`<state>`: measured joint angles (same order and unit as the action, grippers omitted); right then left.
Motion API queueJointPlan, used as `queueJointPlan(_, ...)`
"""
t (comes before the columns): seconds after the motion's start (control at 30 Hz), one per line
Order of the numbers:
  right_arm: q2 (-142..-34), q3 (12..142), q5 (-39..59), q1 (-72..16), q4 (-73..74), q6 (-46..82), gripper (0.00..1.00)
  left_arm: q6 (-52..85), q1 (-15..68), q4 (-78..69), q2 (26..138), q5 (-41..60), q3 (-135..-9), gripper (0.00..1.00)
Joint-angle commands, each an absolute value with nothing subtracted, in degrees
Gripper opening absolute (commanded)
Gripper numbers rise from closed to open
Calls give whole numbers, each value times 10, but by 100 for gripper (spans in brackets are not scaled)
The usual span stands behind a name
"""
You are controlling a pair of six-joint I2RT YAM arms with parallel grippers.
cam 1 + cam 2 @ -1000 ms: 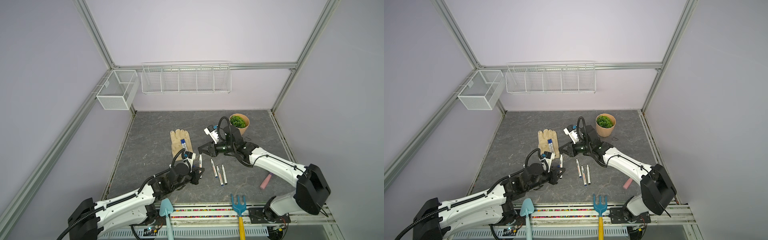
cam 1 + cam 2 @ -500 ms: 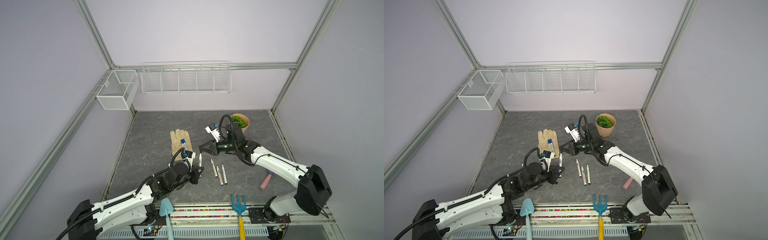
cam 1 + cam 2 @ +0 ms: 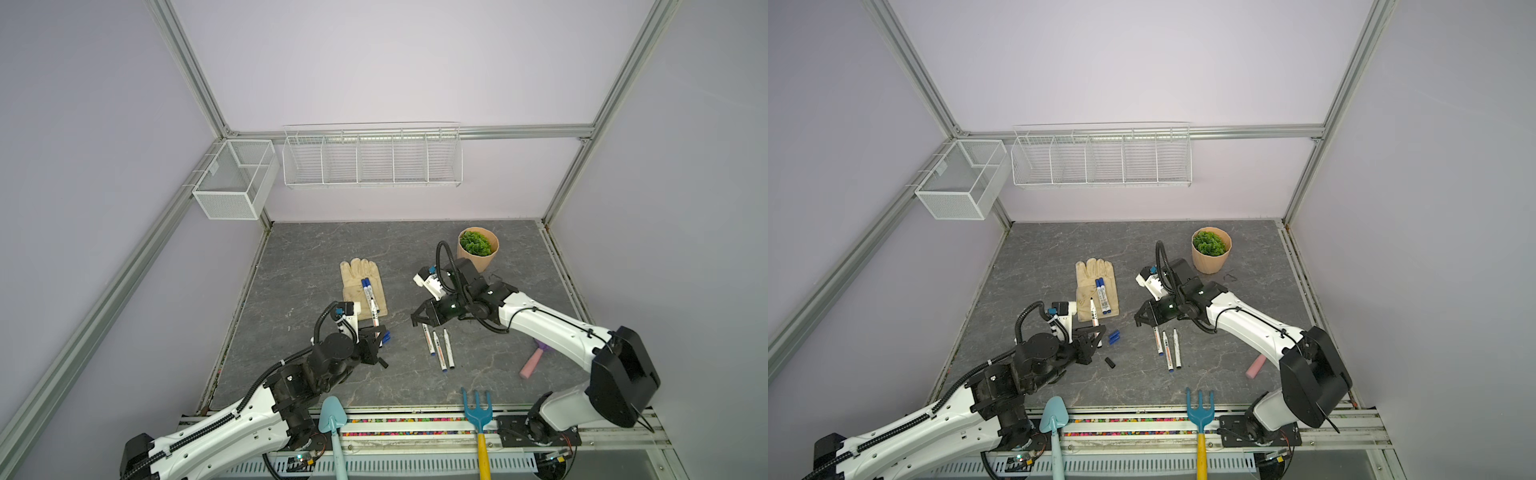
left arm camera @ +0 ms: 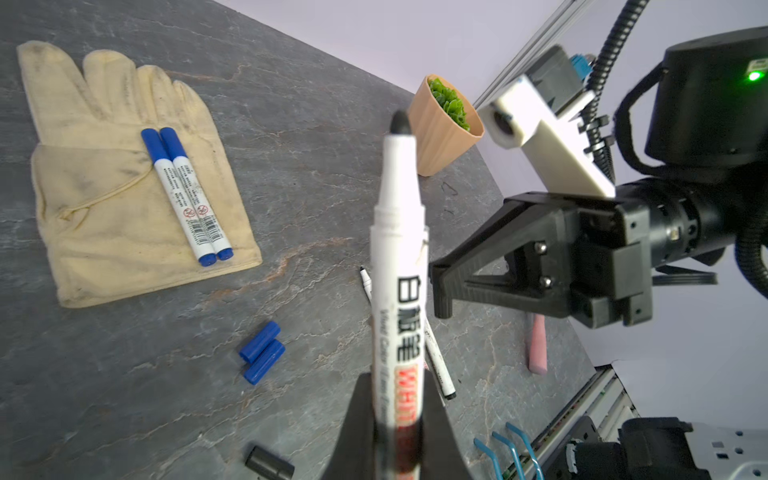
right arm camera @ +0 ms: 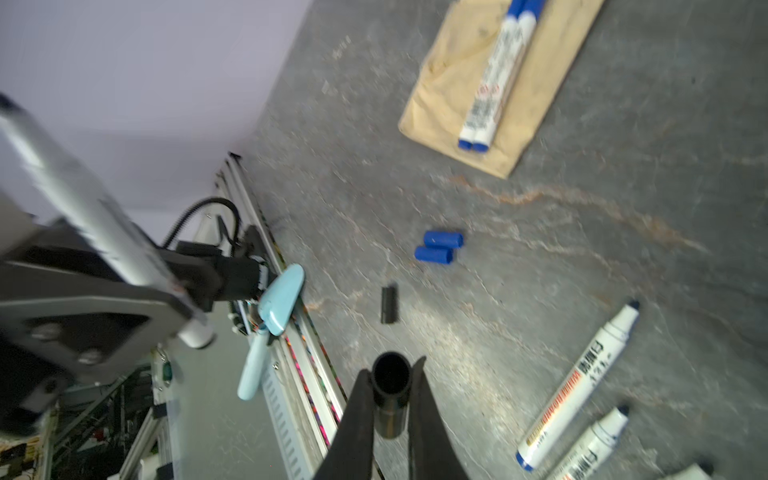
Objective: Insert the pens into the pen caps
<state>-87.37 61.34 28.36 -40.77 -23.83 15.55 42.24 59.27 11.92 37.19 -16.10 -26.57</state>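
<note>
- Six pens counted in all: one aloft, five lying down.
- Found left gripper (image 4: 395, 419) clamped on the barrel of a white pen (image 4: 398, 249). Black tip bare, aimed toward 12 o'clock in both top views. Held clear of the table (image 3: 311, 257), over the glove's 6 o'clock edge.
- Found right gripper (image 5: 390, 374) pinched around a black cap (image 5: 390, 401), hollow mouth showing past the fingertips. Also held clear of the table.
- Placed right gripper at 2 o'clock of left gripper in both top views, with a gap between them. Pen tip and black cap apart.
- Noted two capped pens (image 3: 369, 297) side by side and touching on a cream glove (image 3: 353, 272), capped ends toward 12 o'clock. Glove at 10 o'clock from table centre.
- Noted two blue caps (image 4: 262, 351) lying side by side and touching on bare table, at 5 o'clock of the glove.
- Logged a loose dark cap (image 3: 1109, 362) at 6 o'clock of the blue caps, apart from them.
- Counted three bare pens (image 3: 1167, 347) in a row at 3 o'clock of the blue caps, tips toward 12 o'clock, just at 6 o'clock of right gripper.
- Noted plant pot (image 3: 478, 253) at 1 o'clock of right gripper, and pink stick (image 3: 532, 363) at 3 o'clock of the bare pens, well apart.
- Noted trowel (image 3: 332, 415) and garden fork (image 3: 477, 409) at the table's 6 o'clock edge.
</note>
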Motion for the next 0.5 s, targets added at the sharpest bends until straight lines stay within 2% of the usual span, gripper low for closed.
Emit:
queueJointPlan(0.0, -929, 642, 194, -451, -338, 87, 7, 435, 590, 133, 373, -182, -260, 0)
queueJointPlan(0.17, -1019, 675, 144, -495, -380, 74, 8, 432, 590, 126, 380, -183, -264, 0)
queueJointPlan(0.33, -1089, 715, 129, -528, -395, 62, 13, 433, 590, 130, 380, -182, -266, 0)
queueJointPlan(0.47, -1101, 730, 99, -554, -408, 44, 25, 433, 590, 140, 375, -187, -267, 0)
